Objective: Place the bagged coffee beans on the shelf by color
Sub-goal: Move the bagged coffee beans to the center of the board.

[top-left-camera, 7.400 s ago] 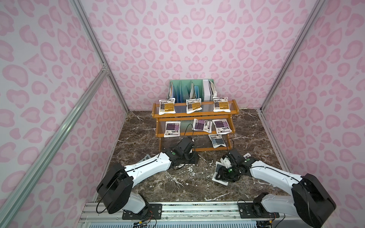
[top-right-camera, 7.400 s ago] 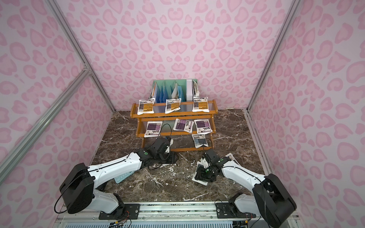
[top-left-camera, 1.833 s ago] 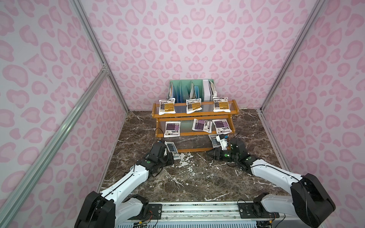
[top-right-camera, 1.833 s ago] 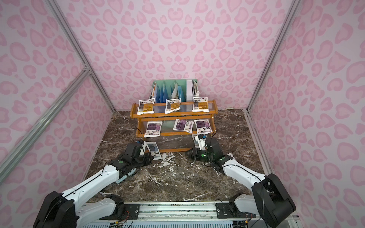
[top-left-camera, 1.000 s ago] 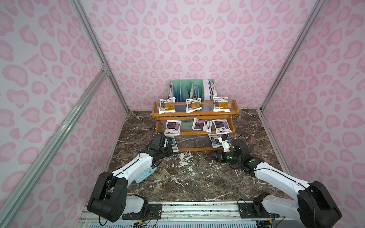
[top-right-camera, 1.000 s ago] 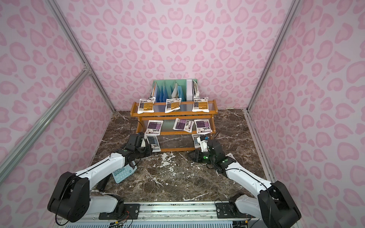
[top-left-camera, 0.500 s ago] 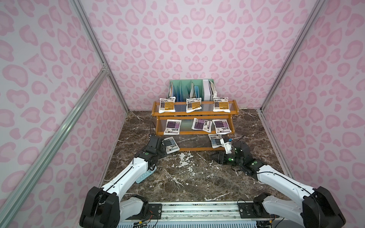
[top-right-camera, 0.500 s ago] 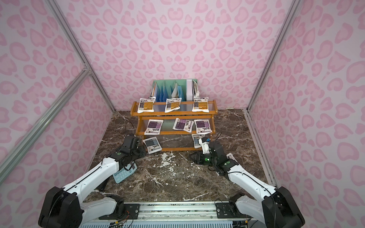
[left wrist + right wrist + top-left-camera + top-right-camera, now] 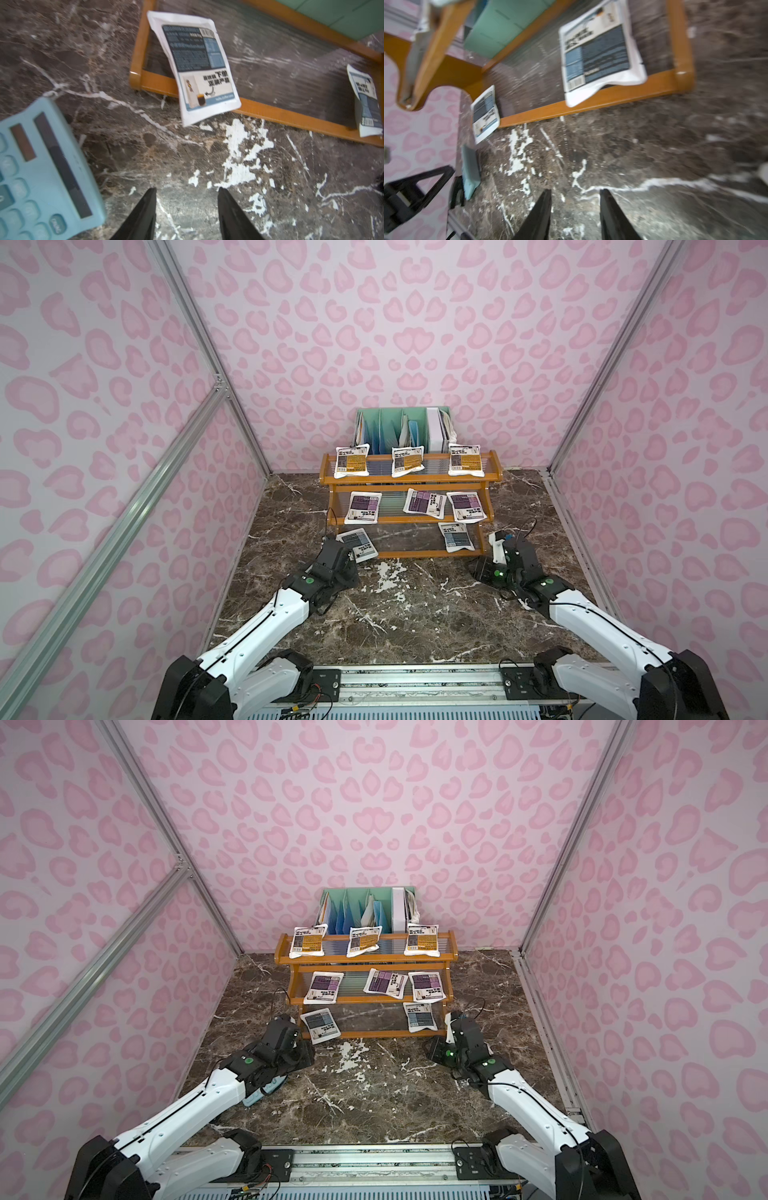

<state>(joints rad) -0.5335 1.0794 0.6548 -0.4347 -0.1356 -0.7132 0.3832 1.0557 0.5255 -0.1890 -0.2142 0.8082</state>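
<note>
Grey-blue-labelled white coffee pouch (image 9: pixel 357 544): in a top view it overhangs the front rail on the bottom tier of the orange-brown wooden rack (image 9: pixel 415 554). Judge placement nearly done; you should nudge it inward next. Left wrist view: your left gripper (image 9: pixel 186 190) stands parted and empty, near the pouch. Right wrist view: your right gripper (image 9: pixel 575 191) is likewise parted and empty.

Lab robot test cell. Pink printed wall panels (image 9: pixel 415 323) on aluminium extrusion frame (image 9: pixel 195 414). Marble-look tabletop (image 9: pixel 415 614), metal mounting rail (image 9: pixel 415 682) along the front.
</note>
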